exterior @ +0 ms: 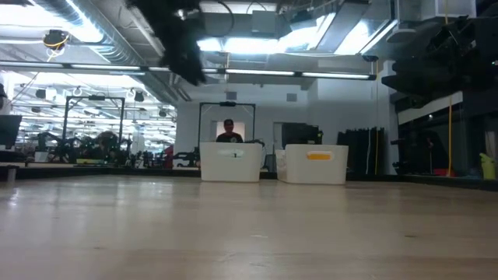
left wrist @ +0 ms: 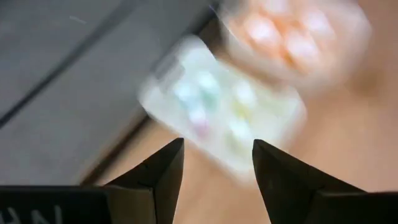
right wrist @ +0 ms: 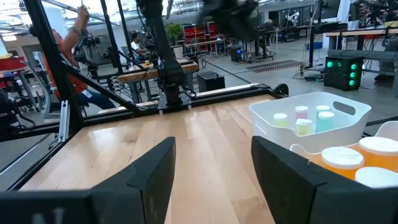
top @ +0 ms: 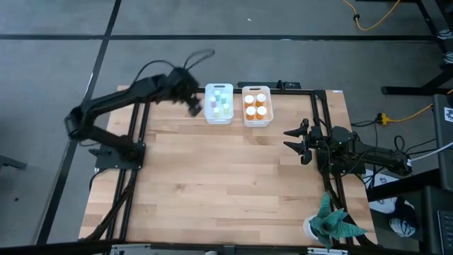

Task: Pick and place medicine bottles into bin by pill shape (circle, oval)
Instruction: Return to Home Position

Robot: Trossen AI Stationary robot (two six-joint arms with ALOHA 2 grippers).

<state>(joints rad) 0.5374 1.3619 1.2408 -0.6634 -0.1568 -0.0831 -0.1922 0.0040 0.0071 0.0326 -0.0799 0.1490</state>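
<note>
Two white bins stand at the table's far edge. The left bin [top: 219,104] holds several small pastel bottles. The right bin [top: 257,105] holds several orange bottles with white caps [right wrist: 341,158]. My left gripper [top: 192,106] hangs open and empty in the air just left of the pastel bin; its fingers [left wrist: 214,163] show apart in the left wrist view. My right gripper [top: 296,141] is open and empty above the table at the right side.
A teal plant in a small white pot [top: 329,223] sits at the table's near right corner. The wooden table top [top: 219,177] stretches bare between the bins and the near edge. A person [exterior: 228,131] shows in the room behind the bins.
</note>
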